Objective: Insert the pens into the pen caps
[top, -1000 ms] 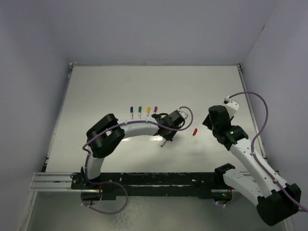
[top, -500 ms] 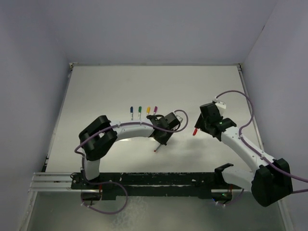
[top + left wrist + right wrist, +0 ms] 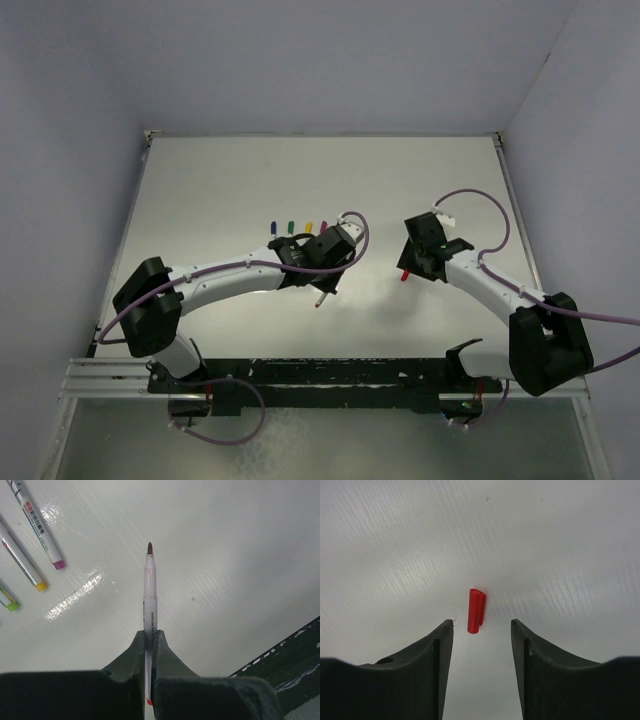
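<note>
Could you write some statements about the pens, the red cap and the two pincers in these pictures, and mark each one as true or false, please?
1. The left pincer is closed on a pen. True.
2. The red cap sits on the tip of that pen. False: the tip is bare, and the cap lies alone on the table.
3. The right pincer grips the red cap. False: it is open, and its fingers do not touch the cap.
4. Other pens lie on the table beside the held pen. True.
</note>
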`<state>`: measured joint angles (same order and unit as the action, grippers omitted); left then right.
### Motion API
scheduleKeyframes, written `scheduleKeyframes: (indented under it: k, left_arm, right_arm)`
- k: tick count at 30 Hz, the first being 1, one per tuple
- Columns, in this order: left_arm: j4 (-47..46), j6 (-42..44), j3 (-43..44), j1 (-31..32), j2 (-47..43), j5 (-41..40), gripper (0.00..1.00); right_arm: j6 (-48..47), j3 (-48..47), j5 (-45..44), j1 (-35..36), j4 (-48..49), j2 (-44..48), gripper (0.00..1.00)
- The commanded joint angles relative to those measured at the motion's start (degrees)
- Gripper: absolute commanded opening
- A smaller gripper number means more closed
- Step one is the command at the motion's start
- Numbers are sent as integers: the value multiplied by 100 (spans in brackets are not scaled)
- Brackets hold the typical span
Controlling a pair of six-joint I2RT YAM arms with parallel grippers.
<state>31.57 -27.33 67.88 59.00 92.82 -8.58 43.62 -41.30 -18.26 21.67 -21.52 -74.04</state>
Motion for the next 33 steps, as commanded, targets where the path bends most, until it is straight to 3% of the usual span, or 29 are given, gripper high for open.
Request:
scheduleKeyframes:
  k: [1, 18, 33]
  left_arm:
    - [-215, -240, -168, -37, -372, -124, 0]
    - [-622, -438, -667, -343, -1169, -12, 0]
    - [-749, -448, -742, -419, -1125, -4, 0]
  right_arm:
    - [56, -136, 86, -27, 191, -126, 51]
    - [41, -194, 208, -25, 508, -809, 46]
    - [155, 3, 209, -23, 613, -971, 35]
